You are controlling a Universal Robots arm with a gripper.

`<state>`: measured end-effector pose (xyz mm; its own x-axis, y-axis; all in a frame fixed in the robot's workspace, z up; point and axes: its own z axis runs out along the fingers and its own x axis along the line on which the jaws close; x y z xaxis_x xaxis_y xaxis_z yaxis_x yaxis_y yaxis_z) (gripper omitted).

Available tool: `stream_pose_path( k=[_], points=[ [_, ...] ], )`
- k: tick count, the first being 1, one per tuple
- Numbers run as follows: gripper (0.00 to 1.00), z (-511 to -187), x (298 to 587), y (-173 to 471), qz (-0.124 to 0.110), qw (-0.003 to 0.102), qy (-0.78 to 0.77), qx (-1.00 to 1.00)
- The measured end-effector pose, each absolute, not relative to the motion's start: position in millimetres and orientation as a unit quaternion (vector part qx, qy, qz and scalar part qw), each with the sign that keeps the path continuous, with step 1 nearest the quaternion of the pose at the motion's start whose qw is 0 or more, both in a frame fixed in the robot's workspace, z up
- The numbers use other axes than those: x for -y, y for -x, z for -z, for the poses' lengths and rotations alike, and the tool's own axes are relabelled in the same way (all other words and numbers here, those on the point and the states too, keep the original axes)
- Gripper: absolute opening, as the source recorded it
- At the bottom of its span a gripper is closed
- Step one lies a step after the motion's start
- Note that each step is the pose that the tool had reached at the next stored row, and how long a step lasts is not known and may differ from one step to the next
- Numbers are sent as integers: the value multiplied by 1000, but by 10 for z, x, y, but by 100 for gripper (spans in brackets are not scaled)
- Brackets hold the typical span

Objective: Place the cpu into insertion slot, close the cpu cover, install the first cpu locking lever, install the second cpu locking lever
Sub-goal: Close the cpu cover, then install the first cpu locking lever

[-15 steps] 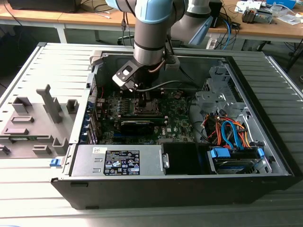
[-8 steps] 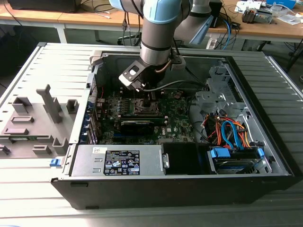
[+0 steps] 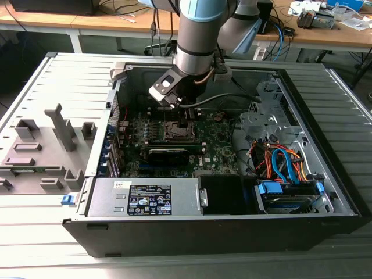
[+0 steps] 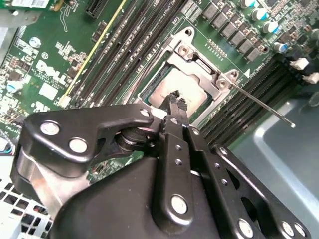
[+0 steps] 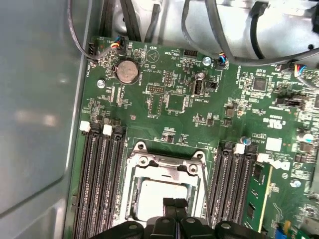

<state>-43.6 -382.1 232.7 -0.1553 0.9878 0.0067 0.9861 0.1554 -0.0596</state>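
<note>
My pincer (image 5: 175, 202) is drawn narrow, its 2 fingers together with nothing between them, just above the cpu (image 5: 154, 196). The cpu lies in the insertion slot (image 5: 130, 199), with the cpu cover (image 5: 167, 172) seemingly flat around it. 1 locking lever (image 4: 259, 103) juts free beside the socket. My worry is that if I press off-centre, my tips may scrape the cpu, or skid off that thin lever into the memory slots (image 5: 99, 184).

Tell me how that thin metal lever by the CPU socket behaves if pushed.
The locking lever is a thin wire rod, so probably light and springy. Anchored at a corner of the insertion slot, it likely pivots rather than slides.
</note>
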Motion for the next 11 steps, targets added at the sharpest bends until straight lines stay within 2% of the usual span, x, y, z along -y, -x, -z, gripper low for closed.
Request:
stream_pose_path(
  k=[11],
  points=[
    [11, -2391, 3822, 436, -20, 22, 650, 760]
  ],
)
